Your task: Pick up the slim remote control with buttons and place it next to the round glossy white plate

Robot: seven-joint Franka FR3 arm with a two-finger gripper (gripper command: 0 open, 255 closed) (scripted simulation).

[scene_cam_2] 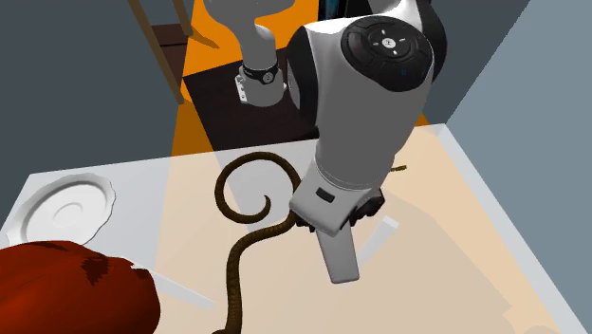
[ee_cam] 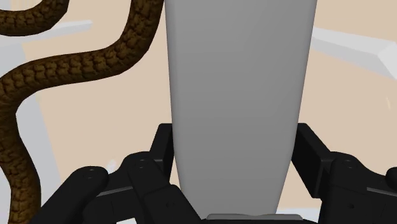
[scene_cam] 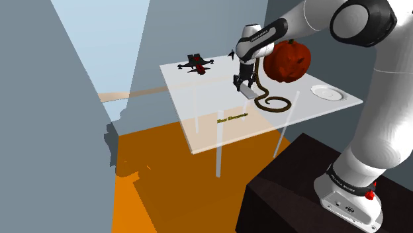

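1. Remote point(ee_cam: 238, 95): a slim, plain grey slab with no buttons drawn on the face that shows. It looks stiff and light, and its smooth skin is probably slippery.
2. Fingers point(ee_cam: 162, 149) are clamped on its two long edges near one end. The long free end could swing, so a hold nearer the middle would likely be steadier.
3. It hangs low over the table point(scene_cam_2: 455, 237), just beside a brown scaly snake point(ee_cam: 76, 63).
4. White plate point(scene_cam_2: 66, 209) lies well apart, beyond the snake and near a red pumpkin point(scene_cam: 288, 59).
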